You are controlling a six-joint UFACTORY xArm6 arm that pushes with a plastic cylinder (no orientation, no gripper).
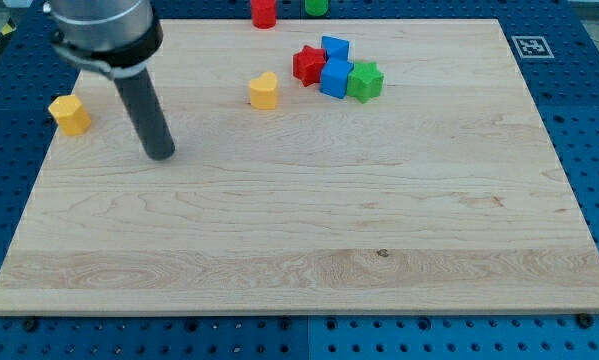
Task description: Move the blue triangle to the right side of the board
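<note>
Our task looks barely begun: the blue triangle [334,47] sits in a cluster at the view's top centre, touching the red star [308,65] and a second blue block [335,77], far from the board's [379,230] right side; the whole push remains. We carry no jaws, only a rod; my tip [161,155] rests on bare wood at the view's left, well apart from every block, touching and holding nothing.
</note>
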